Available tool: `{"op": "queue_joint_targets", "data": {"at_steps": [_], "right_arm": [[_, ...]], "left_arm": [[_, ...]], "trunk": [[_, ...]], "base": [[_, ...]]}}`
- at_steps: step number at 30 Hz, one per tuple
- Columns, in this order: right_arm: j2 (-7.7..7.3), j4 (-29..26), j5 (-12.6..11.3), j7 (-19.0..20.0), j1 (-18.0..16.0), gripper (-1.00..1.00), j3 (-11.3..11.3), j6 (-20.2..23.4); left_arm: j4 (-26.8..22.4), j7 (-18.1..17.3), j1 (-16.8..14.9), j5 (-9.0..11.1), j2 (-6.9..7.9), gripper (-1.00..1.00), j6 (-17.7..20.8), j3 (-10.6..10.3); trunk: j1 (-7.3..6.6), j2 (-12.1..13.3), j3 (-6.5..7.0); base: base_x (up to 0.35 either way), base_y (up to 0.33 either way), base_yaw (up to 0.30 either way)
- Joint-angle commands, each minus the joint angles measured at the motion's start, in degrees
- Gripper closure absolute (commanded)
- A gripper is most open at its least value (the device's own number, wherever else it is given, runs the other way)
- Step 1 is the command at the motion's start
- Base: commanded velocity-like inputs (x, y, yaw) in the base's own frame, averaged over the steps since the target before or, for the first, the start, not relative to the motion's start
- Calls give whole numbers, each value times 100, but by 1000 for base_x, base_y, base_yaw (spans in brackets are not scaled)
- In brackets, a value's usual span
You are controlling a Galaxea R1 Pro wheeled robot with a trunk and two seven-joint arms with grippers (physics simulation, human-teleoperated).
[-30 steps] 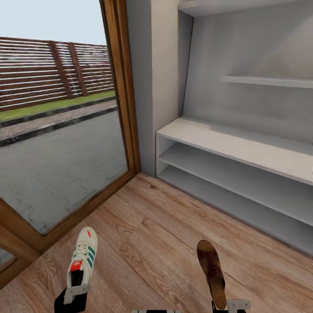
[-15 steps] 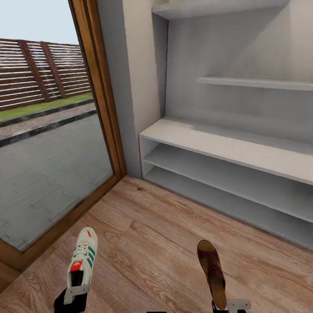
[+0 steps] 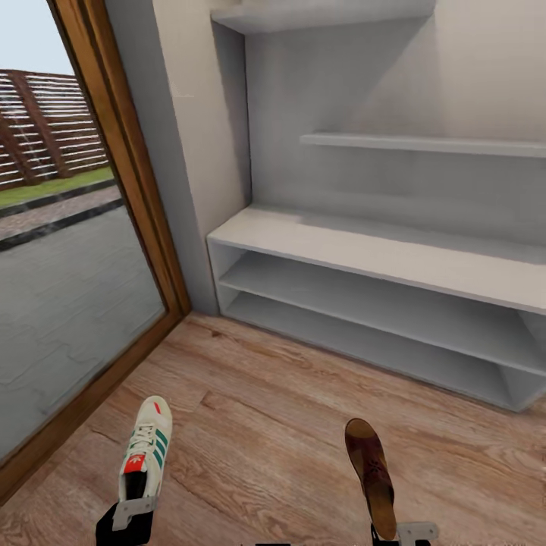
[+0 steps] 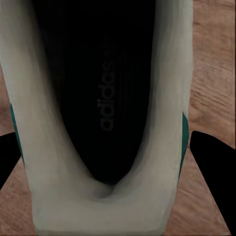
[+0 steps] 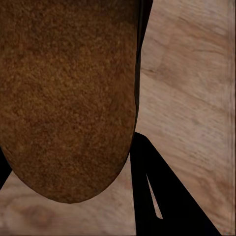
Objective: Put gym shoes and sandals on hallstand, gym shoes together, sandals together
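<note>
A cream-white gym shoe (image 3: 145, 451) with green stripes hangs over the corridor floor (image 3: 265, 409), toe pointing away, with my left gripper (image 3: 133, 514) shut on its heel. The left wrist view looks into the gym shoe's dark opening (image 4: 105, 98) between two dark fingers (image 4: 214, 169). A brown sandal (image 3: 369, 472) is held the same way by my right gripper (image 3: 402, 532), shut on its heel end. In the right wrist view the sandal's tan-brown surface (image 5: 69, 98) sits beside one dark finger (image 5: 157, 196). The white hallstand (image 3: 364, 254) stands ahead against the wall, its two open shelf levels bare.
A long floating shelf (image 3: 425, 142) hangs above the hallstand. A wood-framed glass door (image 3: 68, 303) fills the left side, with paving and a fence outside. A grey wall pillar (image 3: 197, 152) separates the door from the hallstand. Wood-plank floor lies between me and the hallstand.
The camera has swung to the right, so the hallstand sits more centrally and the glass door has slid left. Both grippers hold their shoes as before.
</note>
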Motion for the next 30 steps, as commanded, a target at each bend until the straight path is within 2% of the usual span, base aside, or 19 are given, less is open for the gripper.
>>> {"op": "queue_joint_targets", "data": {"at_steps": [1,13,30], "right_arm": [[-1,5,24,-48,-5,100,15,-7],[-6,3,24,-57,-5,100,16,-8],[0,3,25,-48,-5,100,22,0]], "left_arm": [[2,2,-3,-60,-3,100,-24,38],[2,2,-3,-62,-11,100,-24,28],[10,2,-3,-63,-21,100,-24,27]], "trunk": [[-1,-2,-4],[-1,-2,-4],[-1,-2,6]], "base": [[70,-163,-265],[65,-246,-260],[1,-275,-42]]}}
